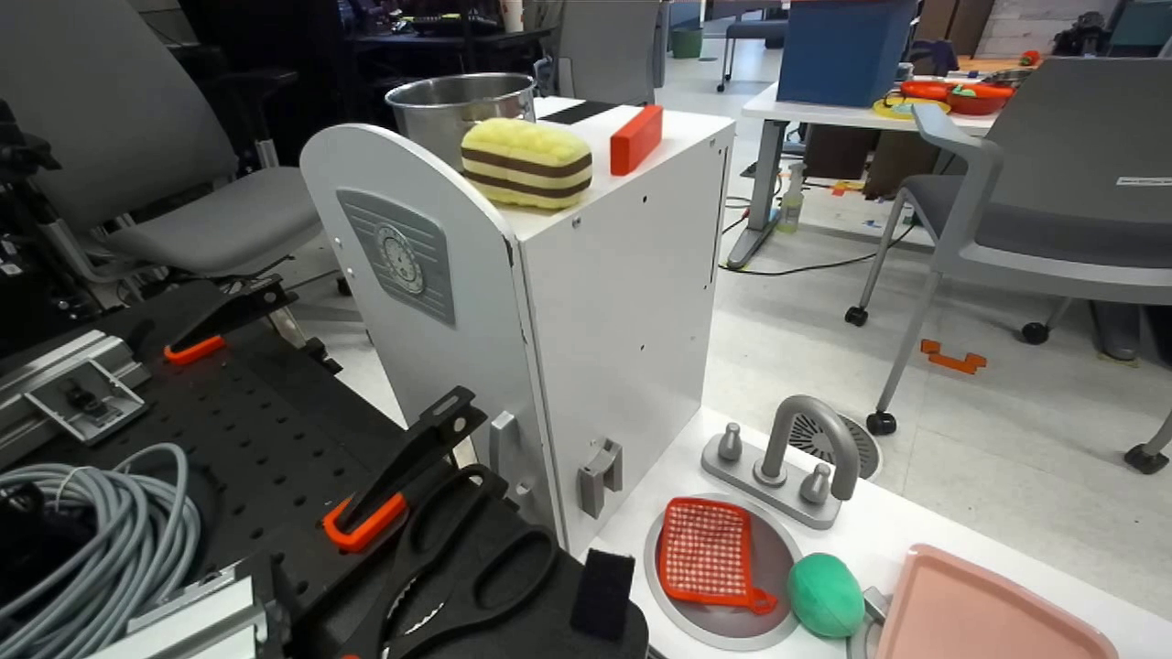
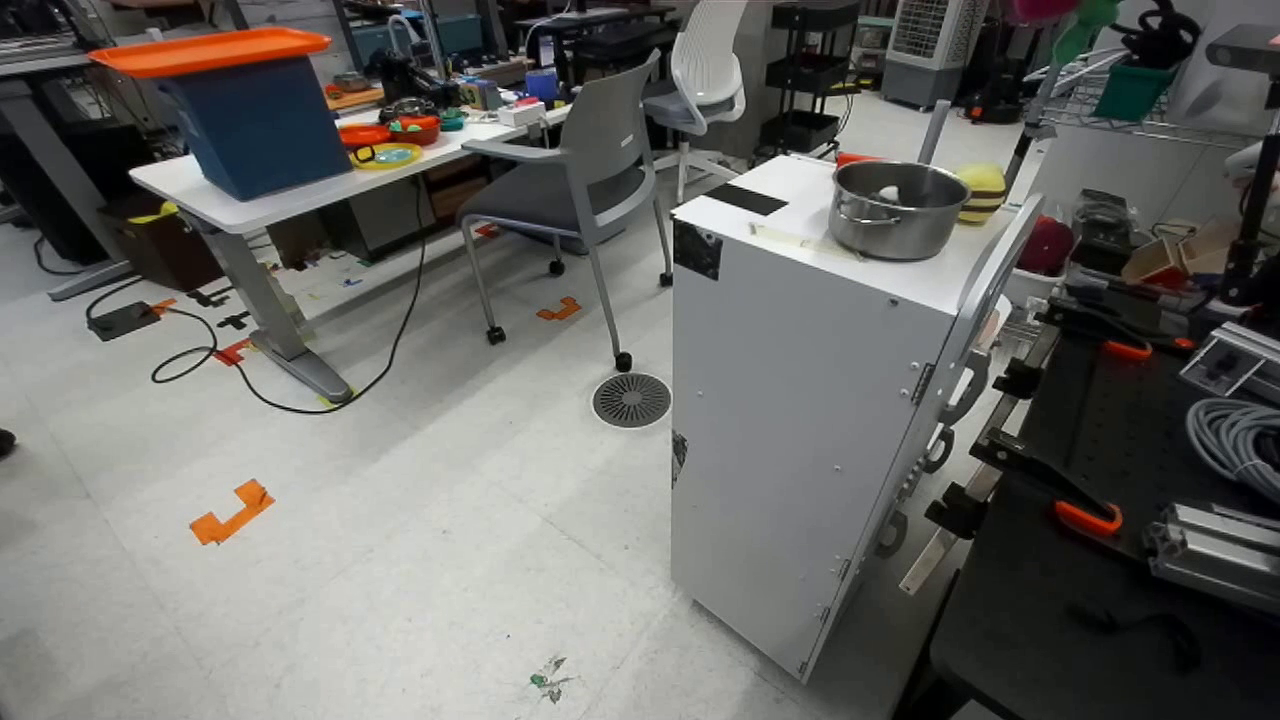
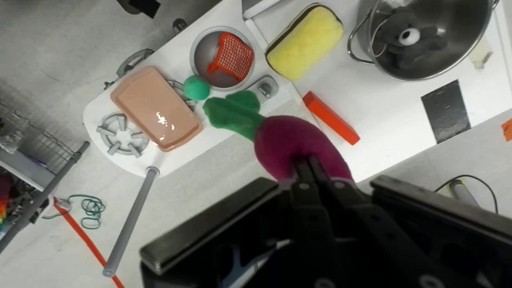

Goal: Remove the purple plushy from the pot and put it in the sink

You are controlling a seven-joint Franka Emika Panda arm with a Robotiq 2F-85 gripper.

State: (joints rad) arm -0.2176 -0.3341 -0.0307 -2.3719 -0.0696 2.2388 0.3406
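Note:
The purple plushy (image 3: 288,140), with green leaves (image 3: 236,110), is in my gripper (image 3: 308,162) in the wrist view. The fingers are closed together on its soft body. A pink-purple and green shape that looks like the plushy (image 2: 1040,9) shows at the top edge in an exterior view. The silver pot (image 3: 466,42) stands on the white cabinet top, also in both exterior views (image 1: 430,124) (image 2: 880,235). A grey stuffed animal (image 3: 410,44) lies in it. The round sink (image 3: 206,52) is at the lower counter, also in an exterior view (image 1: 778,554). The leaves partly cover its faucet base (image 3: 266,88).
A red checked mitt (image 1: 705,549) lies in the sink. A green ball (image 1: 826,595) and a pink tray (image 1: 993,609) are beside it. A yellow striped sponge (image 1: 526,165) and an orange block (image 1: 635,140) sit on the cabinet top. A grey faucet (image 1: 806,421) arches over the counter.

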